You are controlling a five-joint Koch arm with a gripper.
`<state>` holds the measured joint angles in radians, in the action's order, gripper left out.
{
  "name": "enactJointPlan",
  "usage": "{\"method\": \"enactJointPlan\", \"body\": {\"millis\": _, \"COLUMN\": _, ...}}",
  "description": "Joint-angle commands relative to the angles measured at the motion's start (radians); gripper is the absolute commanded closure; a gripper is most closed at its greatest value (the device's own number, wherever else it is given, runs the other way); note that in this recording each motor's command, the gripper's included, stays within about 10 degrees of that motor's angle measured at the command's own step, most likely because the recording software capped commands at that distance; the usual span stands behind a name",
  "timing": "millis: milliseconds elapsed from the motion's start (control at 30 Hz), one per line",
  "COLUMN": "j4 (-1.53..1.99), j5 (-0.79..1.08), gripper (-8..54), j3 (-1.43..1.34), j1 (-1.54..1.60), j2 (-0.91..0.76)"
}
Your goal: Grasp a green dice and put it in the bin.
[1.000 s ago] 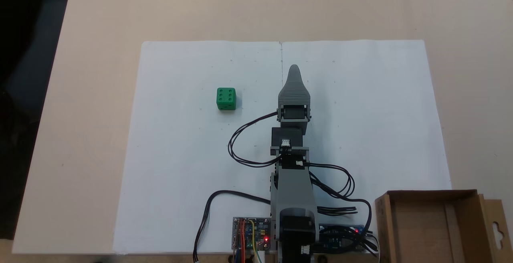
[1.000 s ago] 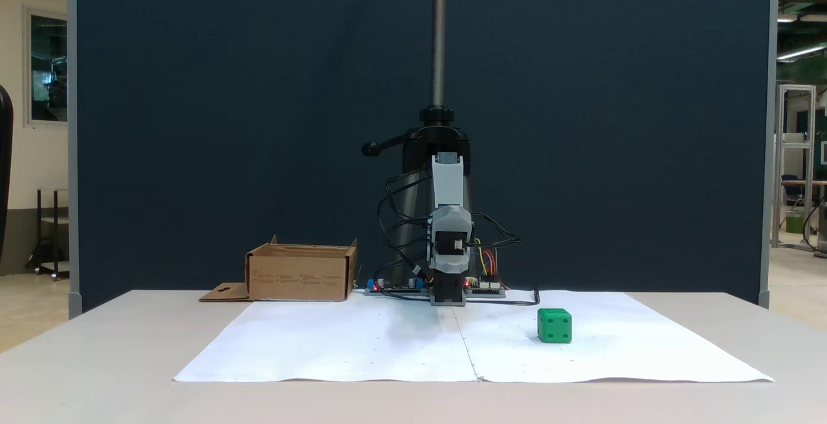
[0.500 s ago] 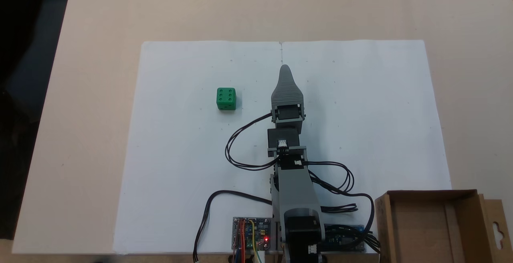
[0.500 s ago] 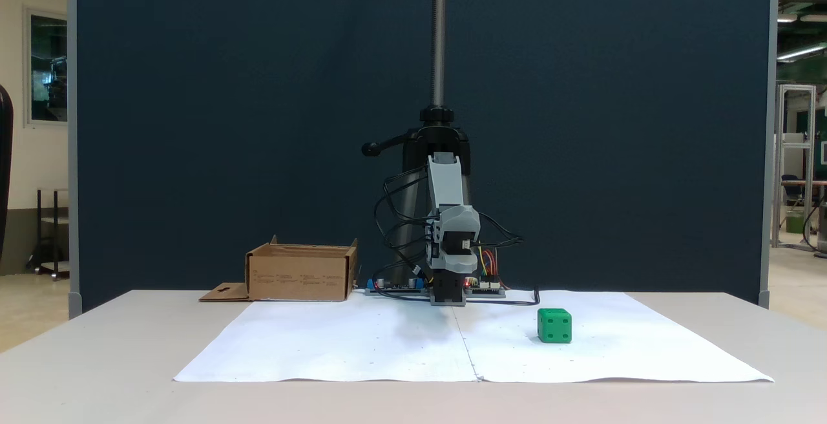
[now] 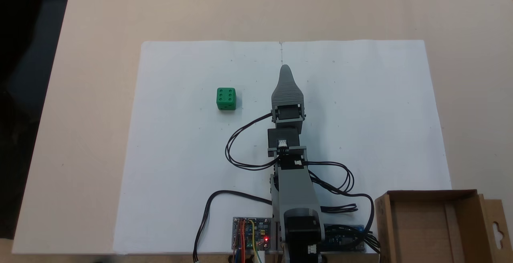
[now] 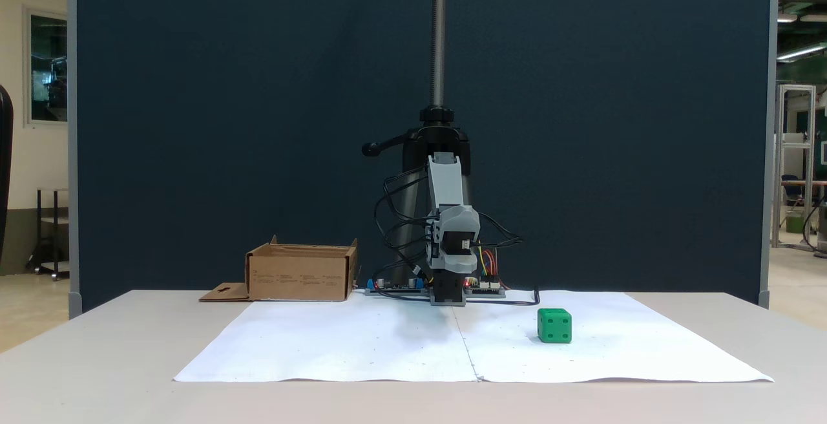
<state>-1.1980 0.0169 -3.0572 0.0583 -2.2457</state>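
Dice (image 5: 226, 98) sits on paper (image 5: 180, 154), well apart from gripper (image 5: 285, 69). Jaws stacked, opening can't be told. Bin (image 5: 437, 227) by arm base.

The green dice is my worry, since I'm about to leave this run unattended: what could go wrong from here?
The green dice sits well off to the left of the hand in the view from above, so a poorly aimed swing could knock it across the white paper. The bin lies to the right of the arm's base, so the carry is long and a weak grip might drop it. Loose black cables could snag.
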Motion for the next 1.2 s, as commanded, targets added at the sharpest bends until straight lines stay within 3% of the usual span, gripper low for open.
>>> {"method": "enactJointPlan", "body": {"millis": 0, "j4": -0.103, "j5": 0.002, "gripper": 0.2, "j3": -0.074, "j1": 0.011, "j2": -0.117}}
{"method": "enactJointPlan", "body": {"millis": 867, "j4": 0.049, "j5": 0.009, "gripper": 0.9, "j3": -0.074, "j1": 0.021, "j2": -0.117}}
{"method": "enactJointPlan", "body": {"millis": 1167, "j4": 0.061, "j5": 0.014, "gripper": 4.3, "j3": -0.048, "j1": 0.049, "j2": -0.117}}
